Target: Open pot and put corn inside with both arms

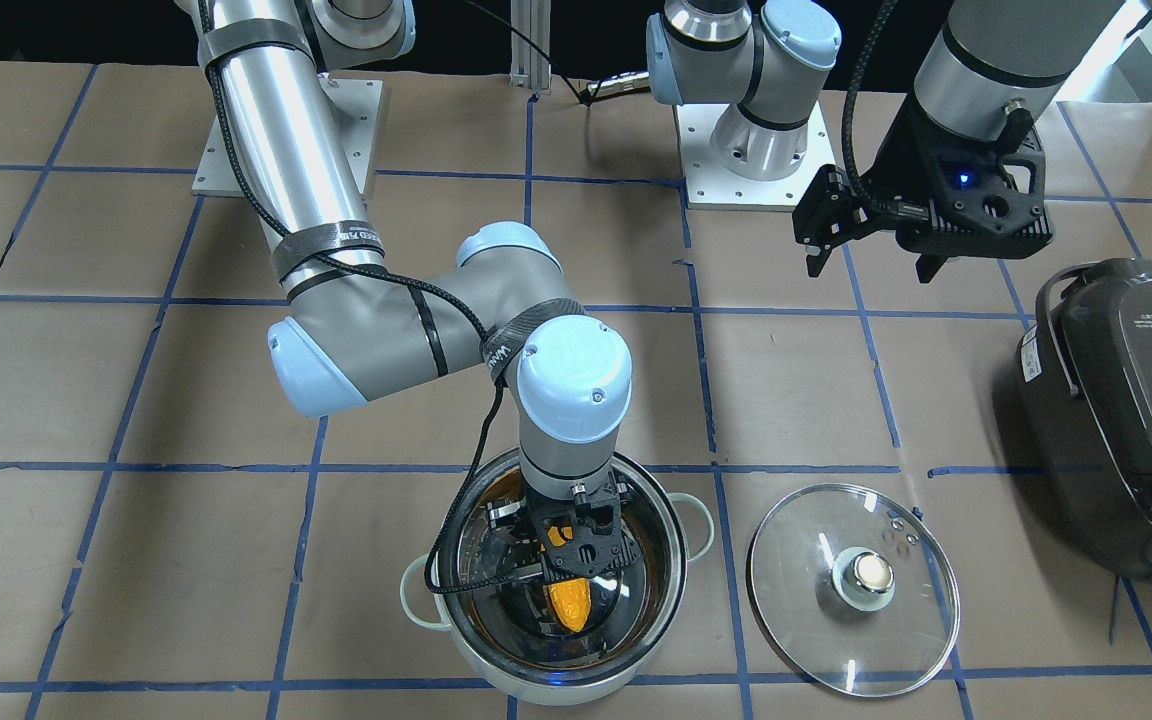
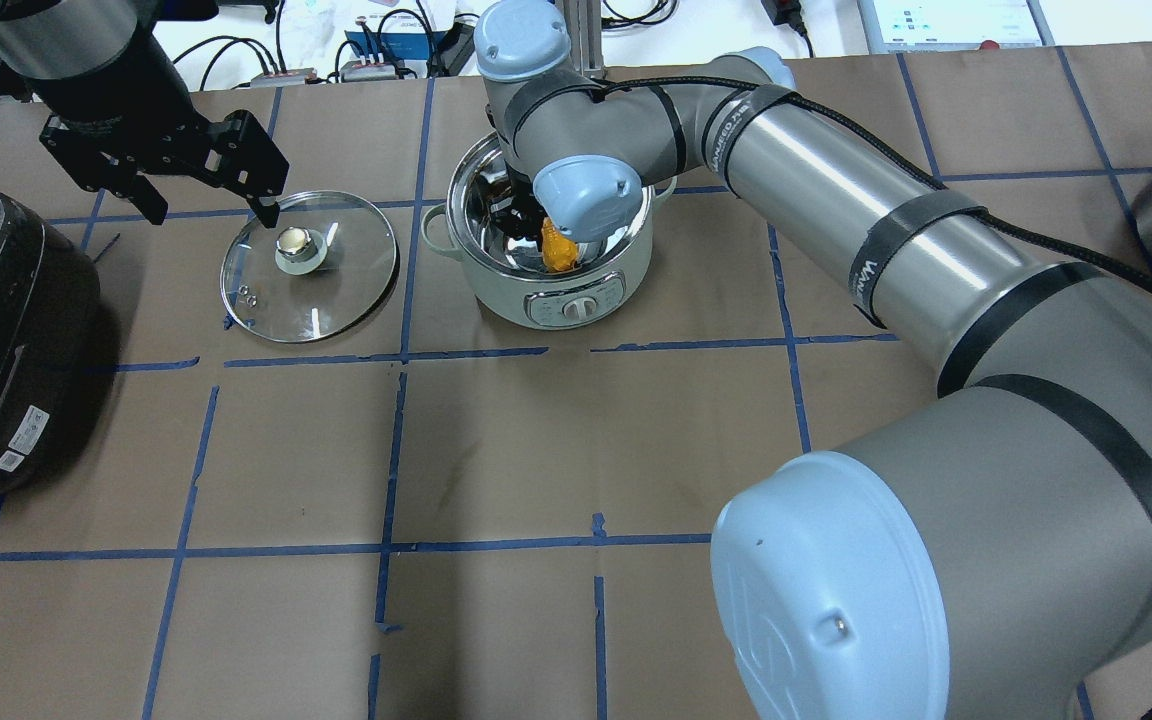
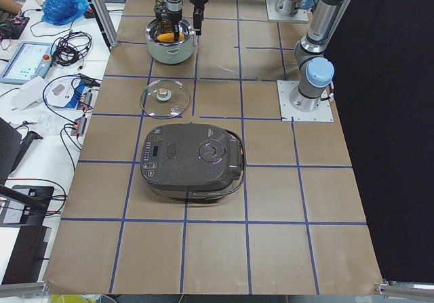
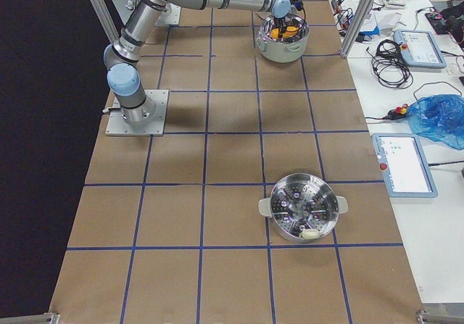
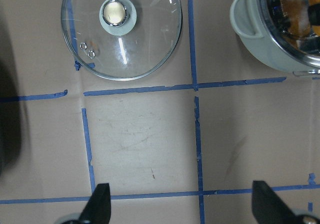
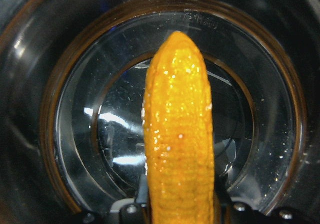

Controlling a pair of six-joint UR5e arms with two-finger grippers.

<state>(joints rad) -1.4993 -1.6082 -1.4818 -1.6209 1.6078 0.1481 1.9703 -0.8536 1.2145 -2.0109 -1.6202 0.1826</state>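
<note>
The corn (image 6: 177,129) is inside the open pot (image 1: 661,610), clamped at its thick end by the right gripper (image 1: 576,548). Its long axis is roughly level, with the tapered tip pointing across the pot's floor. The right wrist view shows the tip against that shiny floor but not whether it touches, and the gripping fingers are mostly cut off there. The left gripper (image 5: 182,206), jaws spread and empty, hangs to the robot's left of the pot, where the glass lid (image 1: 806,620) lies knob-up just beside it.
</note>
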